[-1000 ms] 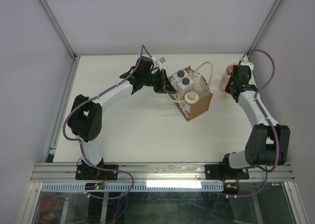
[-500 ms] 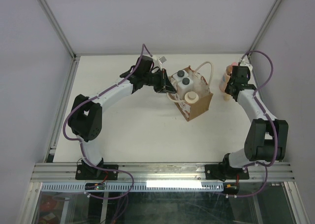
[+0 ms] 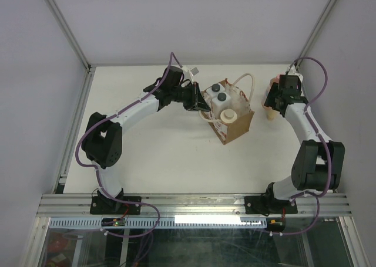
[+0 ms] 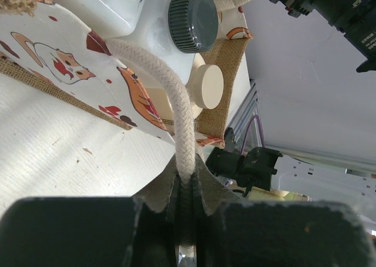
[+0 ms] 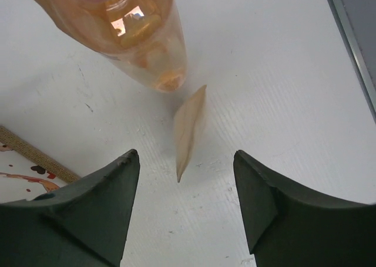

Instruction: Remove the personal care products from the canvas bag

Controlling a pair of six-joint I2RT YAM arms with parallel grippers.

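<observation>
Two pairs to tell of, starting with my right fingers (image 5: 185, 155): they are spread apart and grasp nothing, tips pointing down at the bare bench (image 5: 282, 73). Just beyond the tips, and off toward the left one, is the peach-orange bottle (image 5: 126, 32). It is outside the gap and touches neither finger. As far as I can tell its long axis runs upright, with the pink cap on top and the narrower end on the bench. From above it (image 3: 271, 113) sits by the bench's far right corner, clear of the canvas bag (image 3: 238, 126).

My left fingers (image 4: 183, 220) are clenched on the bag's cream rope handle (image 4: 176, 102). The bag stands mouth up, near the middle of the bench's far edge, its red-and-white printed side facing my left fingers. Inside it are two white bottles (image 3: 222, 96) with dark caps up, and the cream bottle (image 4: 208, 86) beside them, cap toward me.
</observation>
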